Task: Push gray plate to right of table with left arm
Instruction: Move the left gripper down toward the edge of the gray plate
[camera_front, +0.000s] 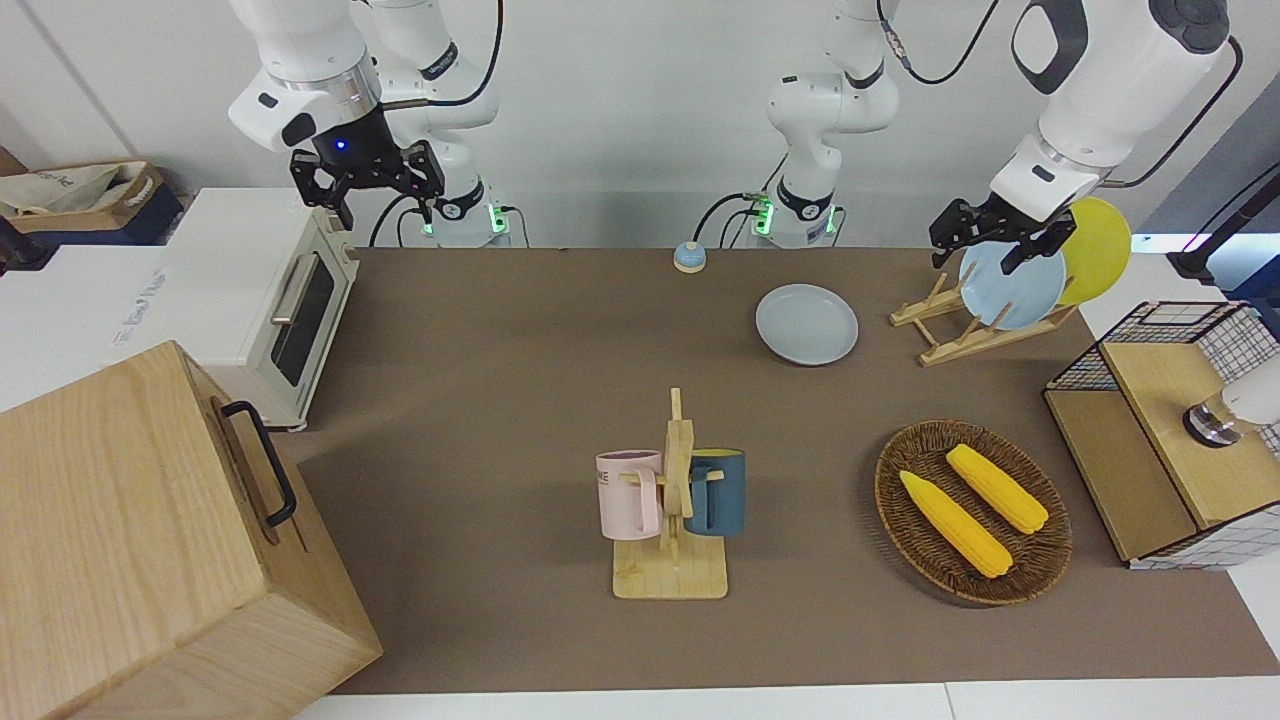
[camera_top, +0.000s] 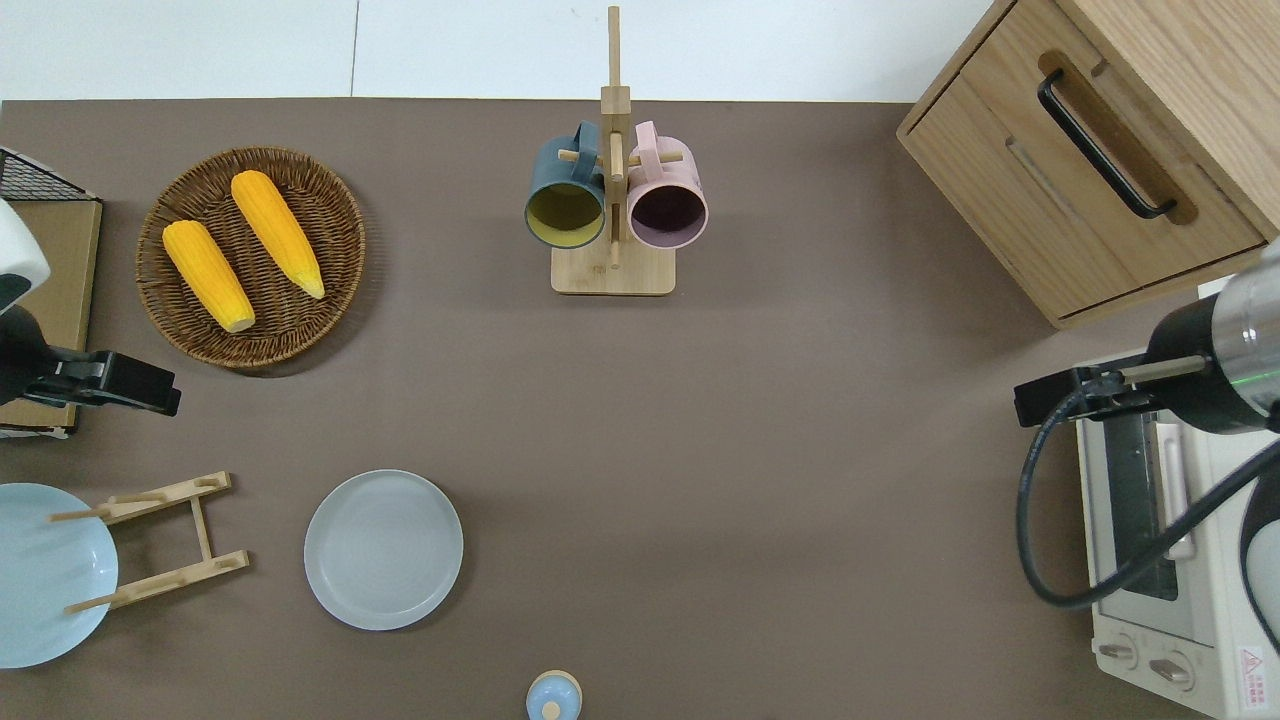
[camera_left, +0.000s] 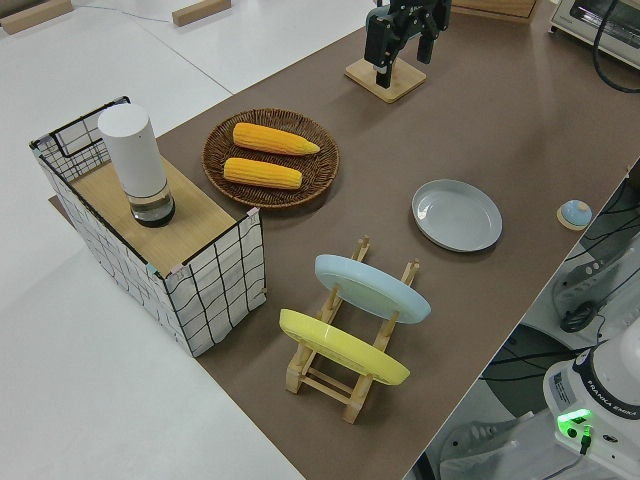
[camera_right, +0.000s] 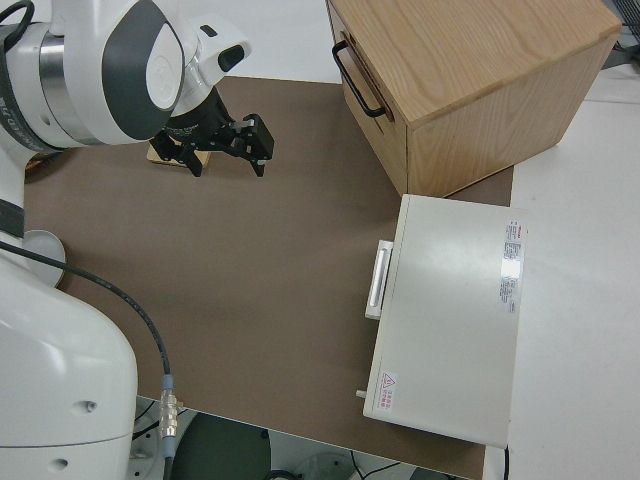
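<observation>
Overhead view | gray plate: round, pale bluish-gray, shallow rim, seemingly empty

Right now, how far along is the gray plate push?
Not started. The gray plate lies flat on the table beside the plate rack, untouched. The left pincer is open, up in the air away from the plate. The whole push remains. The right arm is parked.

Pale bluish-gray plate, brown table
</observation>
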